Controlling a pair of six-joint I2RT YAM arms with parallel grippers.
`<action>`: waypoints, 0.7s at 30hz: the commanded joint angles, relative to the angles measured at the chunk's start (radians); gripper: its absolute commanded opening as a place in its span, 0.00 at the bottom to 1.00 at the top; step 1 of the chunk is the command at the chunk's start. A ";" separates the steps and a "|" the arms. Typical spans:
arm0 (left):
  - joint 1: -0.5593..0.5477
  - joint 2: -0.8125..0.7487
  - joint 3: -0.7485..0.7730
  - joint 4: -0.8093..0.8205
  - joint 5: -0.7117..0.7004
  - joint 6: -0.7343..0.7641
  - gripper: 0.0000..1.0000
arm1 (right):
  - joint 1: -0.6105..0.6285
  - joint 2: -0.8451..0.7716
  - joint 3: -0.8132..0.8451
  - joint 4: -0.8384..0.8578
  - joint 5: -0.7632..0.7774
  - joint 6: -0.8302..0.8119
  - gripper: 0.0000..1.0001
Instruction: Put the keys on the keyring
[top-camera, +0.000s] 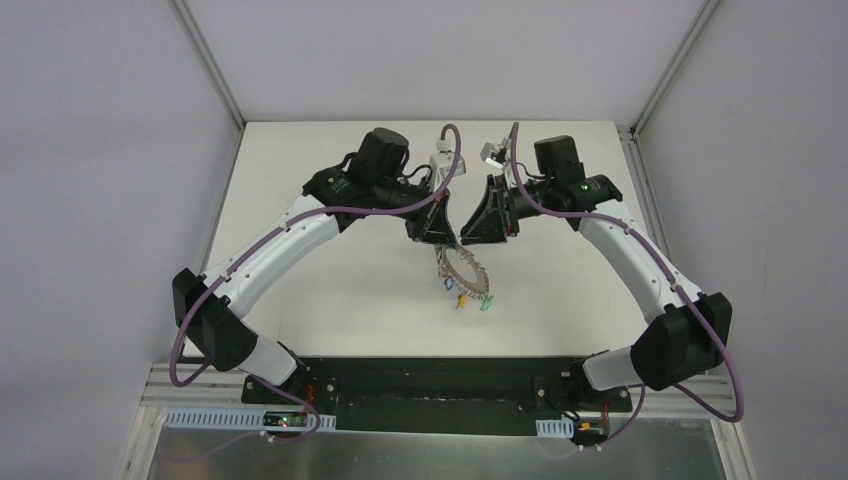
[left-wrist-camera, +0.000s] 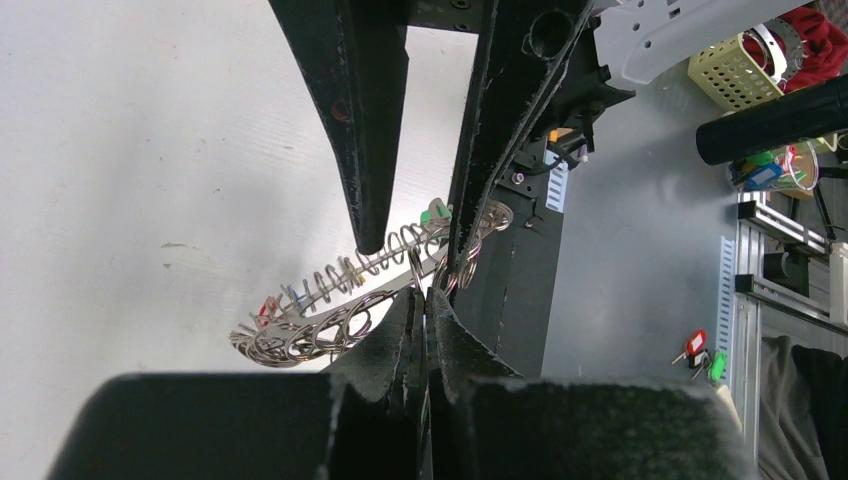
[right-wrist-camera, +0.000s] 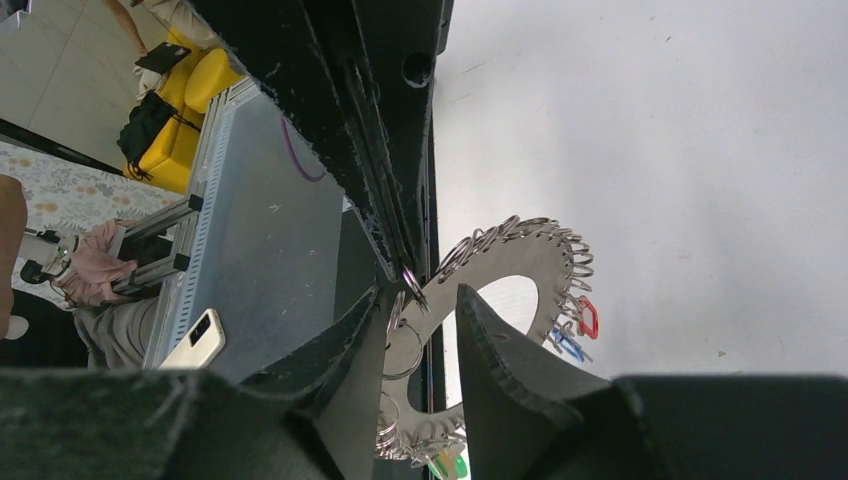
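The keyring (top-camera: 468, 272), a flat grey metal ring fringed with silver wire loops, hangs tilted above the table between my two grippers. My left gripper (top-camera: 437, 238) is shut on one of its wire loops (left-wrist-camera: 420, 262); its jaws are pressed together (left-wrist-camera: 428, 292). My right gripper (top-camera: 475, 238) is open, with one finger on each side of the ring's flat band (right-wrist-camera: 520, 262), its tips level with the held loop (right-wrist-camera: 423, 292). Keys hang from the ring: yellow (top-camera: 461, 300), green (top-camera: 487, 305), red (right-wrist-camera: 588, 318) and blue (right-wrist-camera: 567, 343).
The black base plate (top-camera: 430, 385) runs along the table's near edge. Beyond the table, a yellow basket (left-wrist-camera: 735, 75), loose red (left-wrist-camera: 697, 345) and green (left-wrist-camera: 716, 365) keys, and a phone (right-wrist-camera: 193, 340) lie on a grey surface.
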 joint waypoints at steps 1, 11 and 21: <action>0.010 0.002 0.051 0.060 0.055 -0.027 0.00 | 0.012 -0.033 -0.004 0.012 -0.057 -0.018 0.32; 0.013 0.012 0.051 0.061 0.059 -0.028 0.00 | 0.016 -0.018 -0.010 0.053 -0.075 0.025 0.13; 0.082 0.002 0.031 0.179 0.101 -0.135 0.00 | -0.015 -0.017 0.002 0.205 -0.046 0.207 0.00</action>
